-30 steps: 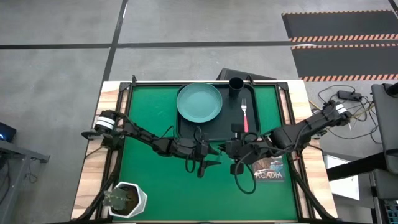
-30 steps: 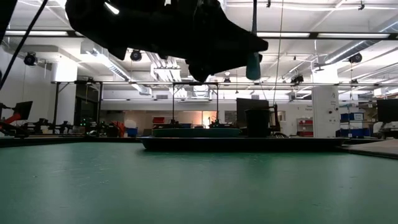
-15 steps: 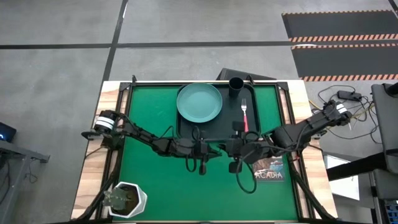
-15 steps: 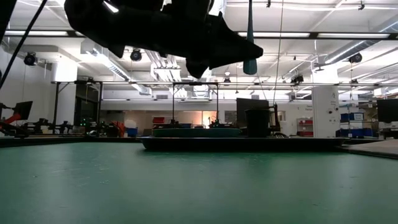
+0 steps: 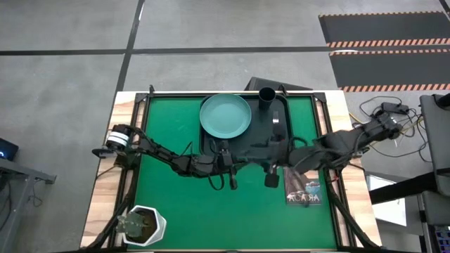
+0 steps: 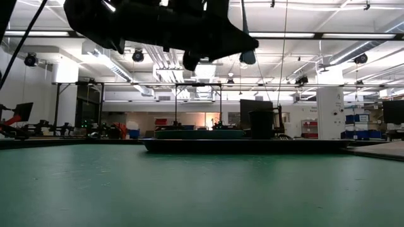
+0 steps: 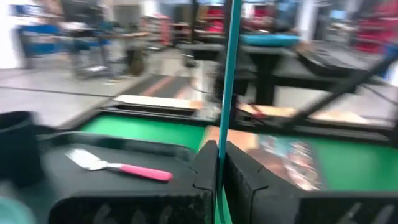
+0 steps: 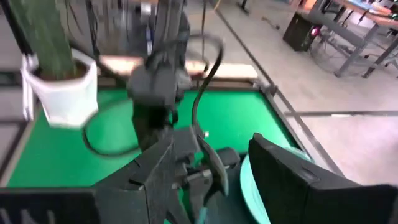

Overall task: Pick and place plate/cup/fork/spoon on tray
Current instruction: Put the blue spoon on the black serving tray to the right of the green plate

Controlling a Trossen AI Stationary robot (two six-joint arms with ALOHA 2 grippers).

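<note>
The spoon (image 7: 227, 74) stands upright in the air with my left gripper (image 5: 230, 156) shut on its thin light-blue handle. Its handle end (image 6: 247, 57) hangs low, well above the mat. My right gripper (image 8: 227, 180) is open beside it and faces the table's left, with nothing between its fingers. The black tray (image 5: 205, 144) lies at the far middle. It carries the teal plate (image 5: 225, 116), the black cup (image 5: 267, 95) and the pink-handled fork (image 7: 118, 165). My left gripper pinches the spoon's light-blue handle (image 7: 223, 146) between its two fingers. The fingers lie about level, point toward the table's right and cross the handle. The spoon is lifted clear and upright, its bowl rising above the fingers and its handle end below them.
A picture book (image 5: 304, 188) lies on the mat at the right, just beside my right arm. A white pot with a plant (image 5: 144, 225) stands at the near left corner. Cables loop under both wrists near the tray's near edge.
My left gripper has shut on the spoon's handle. My right gripper has opened, let go of the spoon and risen. The spoon has stayed upright and risen slightly.
</note>
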